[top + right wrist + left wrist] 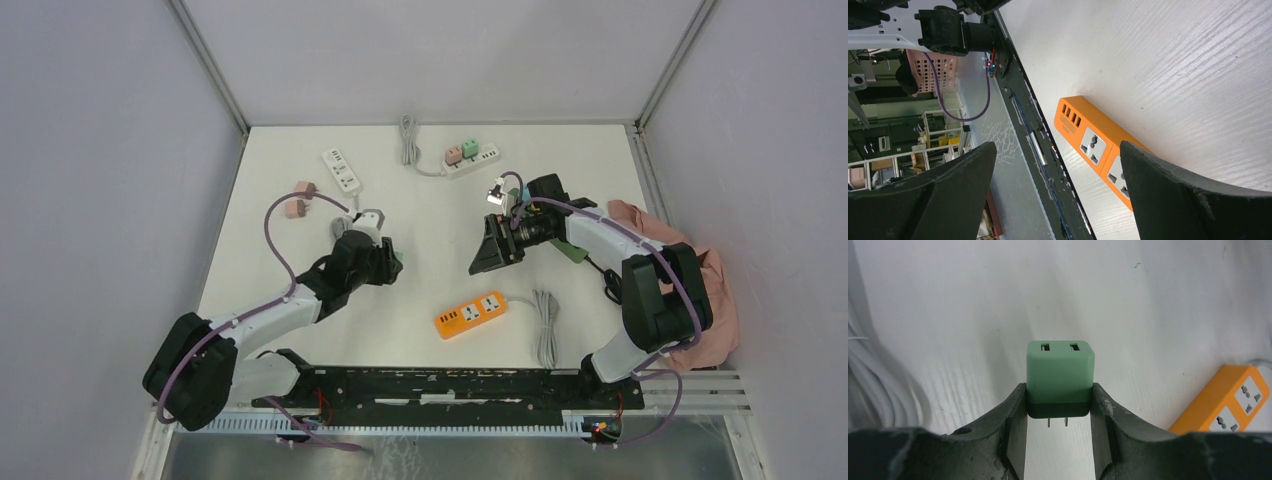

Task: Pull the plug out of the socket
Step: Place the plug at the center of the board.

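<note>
Inside left hand [1058,402], green plug [1060,371].

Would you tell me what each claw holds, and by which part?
Left claw grips the green plug adapter by its sides near the prongs; right claw holds nothing.

left gripper [1059,407] tight on the green plug [1060,367], right gripper [1058,150] at full spread

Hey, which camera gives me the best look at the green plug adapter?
The left wrist view. The green plug adapter fills its centre, clamped by the left gripper, with its slots and both prongs clear. The top external view shows only a green sliver at that gripper; the right wrist view shows none of it.
</note>
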Tool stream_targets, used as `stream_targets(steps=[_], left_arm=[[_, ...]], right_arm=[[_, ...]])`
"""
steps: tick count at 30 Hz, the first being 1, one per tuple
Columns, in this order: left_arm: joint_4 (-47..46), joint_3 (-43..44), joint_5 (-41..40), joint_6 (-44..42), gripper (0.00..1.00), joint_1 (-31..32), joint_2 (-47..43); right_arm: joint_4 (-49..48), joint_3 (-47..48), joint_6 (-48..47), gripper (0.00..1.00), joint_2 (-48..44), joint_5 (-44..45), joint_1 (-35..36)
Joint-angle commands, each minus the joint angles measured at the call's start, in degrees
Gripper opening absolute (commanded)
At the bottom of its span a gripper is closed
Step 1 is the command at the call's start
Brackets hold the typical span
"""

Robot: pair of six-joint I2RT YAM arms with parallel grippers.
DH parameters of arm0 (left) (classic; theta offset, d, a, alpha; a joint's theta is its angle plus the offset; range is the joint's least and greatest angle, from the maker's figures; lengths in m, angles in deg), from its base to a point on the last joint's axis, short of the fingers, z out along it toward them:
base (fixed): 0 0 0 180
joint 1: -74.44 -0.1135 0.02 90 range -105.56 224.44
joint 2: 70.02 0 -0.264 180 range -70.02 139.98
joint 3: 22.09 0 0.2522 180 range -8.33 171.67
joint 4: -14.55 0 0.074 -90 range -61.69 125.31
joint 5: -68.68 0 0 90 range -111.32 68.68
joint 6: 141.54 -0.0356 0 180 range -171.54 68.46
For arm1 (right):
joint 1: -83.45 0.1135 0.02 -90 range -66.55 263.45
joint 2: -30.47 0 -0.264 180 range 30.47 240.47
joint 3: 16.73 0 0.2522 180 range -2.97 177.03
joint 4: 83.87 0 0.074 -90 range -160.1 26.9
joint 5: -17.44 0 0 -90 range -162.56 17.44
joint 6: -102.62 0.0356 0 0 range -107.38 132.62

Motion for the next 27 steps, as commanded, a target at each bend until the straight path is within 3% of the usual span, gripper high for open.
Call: stream_targets(steps=[1,13,19,27], left_arm=[[-4.1,-1.3,3.5,4.1,0.03,-6.6,-2.5],[-7.1,-1.6,2.8,14.7,0.03,-19.0,1.0],[-2.4,0.4,-5.8,18.6,0.04,-20.9,2.5],[2.1,3.6,-8.9,21.0,0.07,-21.0,6.9]], right_arm=[[0.1,2.5,-1.5,1.0,-1.6,-0.5,-0.4],[0.2,2.5,-1.7,1.0,-1.5,-0.7,-0.4],[0.2,2.5,-1.9,1.0,-1.5,-0.7,-0.4],[0.2,2.4,-1.9,1.0,-1.6,-0.7,-0.4]])
